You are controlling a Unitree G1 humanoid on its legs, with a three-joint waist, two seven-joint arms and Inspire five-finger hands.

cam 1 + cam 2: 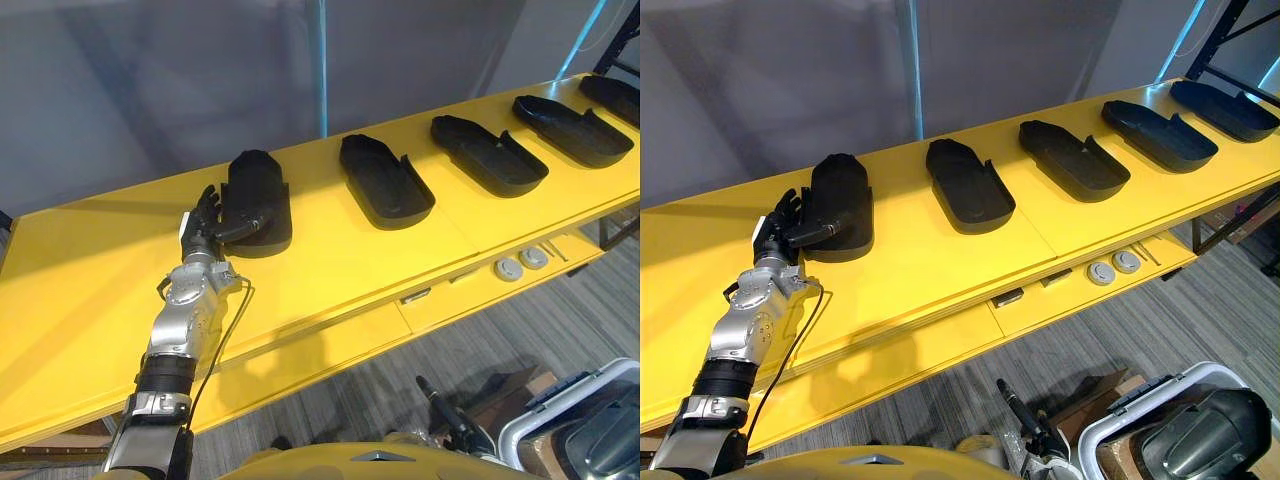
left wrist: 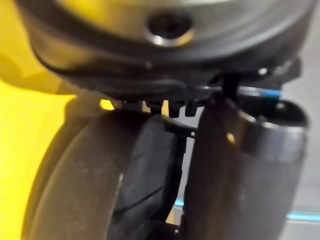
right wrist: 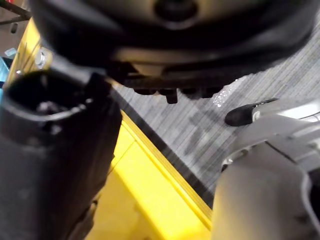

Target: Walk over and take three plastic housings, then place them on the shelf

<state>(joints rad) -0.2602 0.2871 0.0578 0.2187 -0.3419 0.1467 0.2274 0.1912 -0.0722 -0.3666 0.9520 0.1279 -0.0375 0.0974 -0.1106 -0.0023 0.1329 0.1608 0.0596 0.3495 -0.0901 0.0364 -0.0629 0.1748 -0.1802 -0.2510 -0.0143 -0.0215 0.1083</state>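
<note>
Silver-grey and reaching in from the near left, the left arm ends in the dark left hand (image 1: 208, 228) at the near-left corner of a black, shoe-shaped plastic housing (image 1: 262, 190). Its thumb lies across the housing's near end and its fingers (image 1: 207, 200) stand open beside the left wall. The housing lies on the long yellow worktop (image 1: 80, 290).

Running away to the far right on the same worktop are a second housing (image 1: 383, 182), a third housing (image 1: 488, 155), a fourth housing (image 1: 570, 128) and a fifth housing (image 1: 612, 95). They lie in a row, apart from one another, each with its hollow side up.

Two small round grey discs (image 1: 509, 268) sit side by side on a lower yellow ledge (image 1: 470, 290) along the worktop's near edge, nearer than the third housing.

The right hand (image 3: 55, 150) hangs low over the grey carpet floor (image 3: 200, 125), beside the worktop's near edge. Its fingers are straight, not curled.
</note>
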